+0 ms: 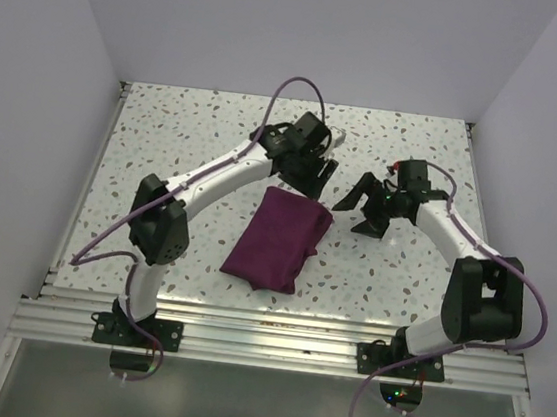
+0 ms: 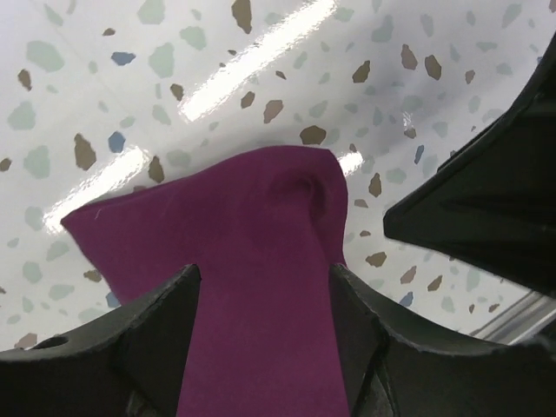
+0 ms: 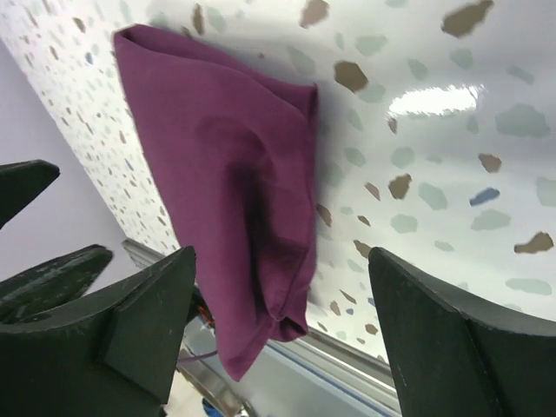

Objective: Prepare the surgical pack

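Looking at the pack (image 1: 277, 239): folded into a lumpy purple bundle, lying flat on the table (image 1: 166, 135) just past the rail (image 1: 273, 344), roughly midway along it and turned a bit off square. Nothing but cloth showing, so no telling about contents.

Farther from the rail, at the bundle's far end: left gripper (image 1: 314, 175) over the far edge, spread wide, holding nothing. Right gripper (image 1: 357, 209) just beside the far right corner, also spread wide and empty.

Main worries, just guessing here:
- Pinching only the top layer and peeling the fold open instead of shifting the whole thing.
- Dragging the bundle toward the rail and spilling any contents.
- Crowding both grippers onto the same end, close enough to bump.

Would go for a deep bite through all the layers and keep the two well apart.
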You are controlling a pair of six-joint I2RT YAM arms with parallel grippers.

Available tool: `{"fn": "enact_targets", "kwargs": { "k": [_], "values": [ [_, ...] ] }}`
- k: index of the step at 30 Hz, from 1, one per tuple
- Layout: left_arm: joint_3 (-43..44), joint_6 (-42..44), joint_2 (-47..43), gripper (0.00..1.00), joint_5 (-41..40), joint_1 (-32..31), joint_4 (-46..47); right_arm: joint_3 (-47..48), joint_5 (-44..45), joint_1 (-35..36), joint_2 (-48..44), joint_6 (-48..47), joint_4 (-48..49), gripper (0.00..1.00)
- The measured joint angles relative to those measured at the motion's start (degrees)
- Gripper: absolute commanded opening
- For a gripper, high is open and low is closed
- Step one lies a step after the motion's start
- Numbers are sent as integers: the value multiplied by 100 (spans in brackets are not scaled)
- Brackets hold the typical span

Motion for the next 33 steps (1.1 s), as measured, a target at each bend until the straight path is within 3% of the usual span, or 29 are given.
{"fn": "enact_targets", "kwargs": {
  "k": [7, 15, 23, 28, 32, 33],
  "values": [
    [586, -2, 962, 67, -798, -686, -570, -531, 17, -219, -52, -46, -52, 77],
    [634, -96, 1137, 70, -1657, -1032, -994, -990, -13, -492, -243, -103, 13, 77],
    [680, -129, 1305, 60, -2002, -1169, -994, -1097, -98, -490, -282, -151, 225, 70],
    [678, -136, 1355, 59, -1963, -1169, -975, -1204, -232, -485, -254, -127, 466, 67],
    [675, -138, 1405, 49, -1923, -1169, -964, -1220, -341, -415, -157, -79, 671, 64],
    [671, -136, 1427, 40, -1917, -1169, -964, -1220, -358, -363, -118, -72, 721, 62]
  ]
}}
